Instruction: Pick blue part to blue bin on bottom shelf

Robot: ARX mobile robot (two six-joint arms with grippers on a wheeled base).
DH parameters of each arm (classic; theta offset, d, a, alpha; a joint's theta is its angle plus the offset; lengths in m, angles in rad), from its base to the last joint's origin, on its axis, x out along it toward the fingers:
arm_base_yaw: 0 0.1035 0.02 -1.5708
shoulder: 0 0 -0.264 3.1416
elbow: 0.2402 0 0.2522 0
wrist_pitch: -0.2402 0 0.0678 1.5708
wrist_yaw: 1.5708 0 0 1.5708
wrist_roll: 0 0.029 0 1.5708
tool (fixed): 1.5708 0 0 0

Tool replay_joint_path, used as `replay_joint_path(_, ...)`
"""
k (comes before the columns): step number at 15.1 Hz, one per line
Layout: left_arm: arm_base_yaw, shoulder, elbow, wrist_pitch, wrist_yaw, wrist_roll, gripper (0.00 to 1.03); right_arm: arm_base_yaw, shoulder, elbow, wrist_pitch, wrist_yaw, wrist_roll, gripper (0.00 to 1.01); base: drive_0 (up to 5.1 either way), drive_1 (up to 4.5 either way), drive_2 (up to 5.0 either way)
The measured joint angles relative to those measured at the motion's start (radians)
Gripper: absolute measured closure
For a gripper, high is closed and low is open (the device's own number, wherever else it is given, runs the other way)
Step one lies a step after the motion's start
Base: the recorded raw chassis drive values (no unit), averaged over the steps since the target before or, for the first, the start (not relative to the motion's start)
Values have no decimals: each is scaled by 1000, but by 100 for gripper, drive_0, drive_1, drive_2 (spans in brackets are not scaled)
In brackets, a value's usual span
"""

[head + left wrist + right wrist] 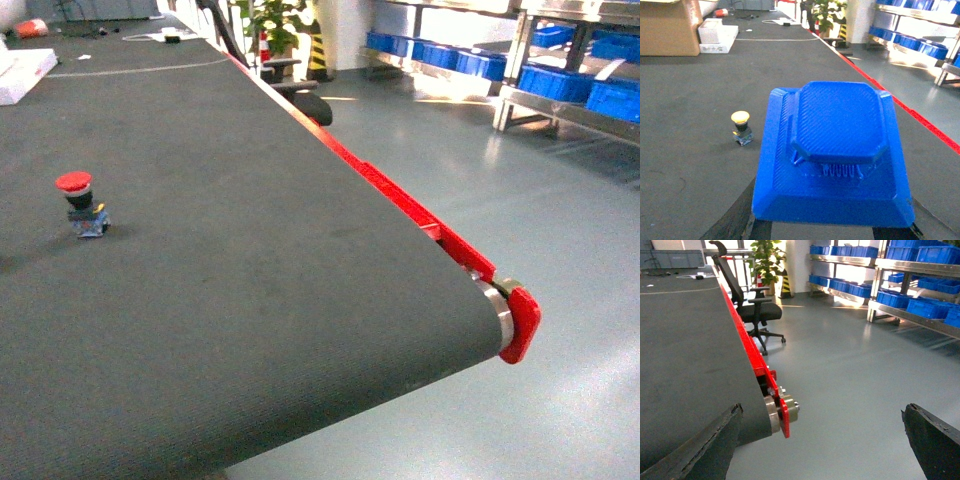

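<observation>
Two arms are in play, though the head view shows neither of them, only the big dark conveyor belt that fills most of it, its red side rail running down to the end roller. Beyond that edge, across the grey floor, the steel shelves stand well apart from both sets of jaws, lined with blue bins row upon row.

Over to the left wrist camera: the blue part fills the lower middle of the view, a broad stepped block with a raised rounded-square top, sitting right at the left gripper. Those jaws are clamped on it, their dark tips just peeking out beneath its bottom corners. To the left of the part, down on the belt and apart from it, stands a small push-button with a yellowish cap in this view; the head view shows the same button with a red cap. Further out ahead and left of the jaws sit a cardboard box and a white box.

Right wrist camera now: the right gripper has its jaws spread wide, one dark finger at lower left, the other at lower right, nothing between them but floor. The belt's end roller sits just beside the left finger. An office chair waits further ahead along the rail.
</observation>
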Motion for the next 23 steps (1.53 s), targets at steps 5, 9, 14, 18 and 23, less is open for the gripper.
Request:
replay_joint_path(5,0,0,0,0,0,0,60,0,0,0,0,0,0,3,-159,-159,-159)
replay_joint_path(9,0,0,0,0,0,0,60,0,0,0,0,0,0,3,-166,-166,-166)
replay_joint_path(14,0,0,0,0,0,0,60,0,0,0,0,0,0,3,-165,-165,-165)
replay_joint_path(18,0,0,0,0,0,0,60,0,0,0,0,0,0,3,-164,-164,-164)
replay_joint_path(23,0,0,0,0,0,0,60,0,0,0,0,0,0,3,-163,-163,-163)
